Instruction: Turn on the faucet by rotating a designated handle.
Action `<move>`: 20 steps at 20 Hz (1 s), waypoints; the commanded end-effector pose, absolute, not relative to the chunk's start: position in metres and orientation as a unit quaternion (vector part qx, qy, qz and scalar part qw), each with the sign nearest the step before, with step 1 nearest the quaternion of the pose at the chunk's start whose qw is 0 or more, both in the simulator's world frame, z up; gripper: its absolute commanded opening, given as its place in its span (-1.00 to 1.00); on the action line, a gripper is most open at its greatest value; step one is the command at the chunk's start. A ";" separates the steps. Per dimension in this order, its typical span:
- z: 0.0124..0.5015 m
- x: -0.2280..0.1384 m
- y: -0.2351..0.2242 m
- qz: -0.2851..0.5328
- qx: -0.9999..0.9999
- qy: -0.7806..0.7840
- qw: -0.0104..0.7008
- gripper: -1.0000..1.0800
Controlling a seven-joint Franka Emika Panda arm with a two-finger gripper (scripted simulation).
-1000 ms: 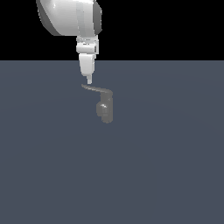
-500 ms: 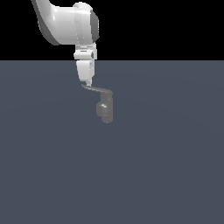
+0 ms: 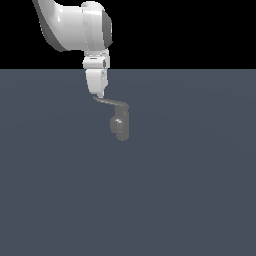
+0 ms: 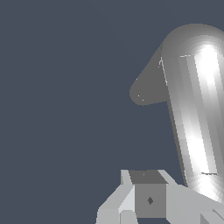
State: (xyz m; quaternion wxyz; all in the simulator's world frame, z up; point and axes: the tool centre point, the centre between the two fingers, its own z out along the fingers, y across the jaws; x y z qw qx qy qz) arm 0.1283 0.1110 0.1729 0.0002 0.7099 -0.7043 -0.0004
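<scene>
Gripper [image 3: 99, 93] spread cannot be told from either view; its tip is seen at the free end of the handle [image 3: 109, 102], below one large white arm [image 3: 75, 25]. One grey faucet [image 3: 120, 125] is shown upright on the slate floor [image 3: 175, 190], its single handle extended toward the exterior view's left.

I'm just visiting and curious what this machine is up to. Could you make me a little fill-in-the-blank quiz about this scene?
1. The gripper sits at the free ____ of the handle.
2. The handle sticks out from the ____ of the faucet.
3. In the exterior view, the handle points toward the view's ____.

Answers: end; top; left
</scene>
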 end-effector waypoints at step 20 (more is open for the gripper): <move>0.173 0.077 0.120 0.000 0.710 -0.705 0.000 -1.00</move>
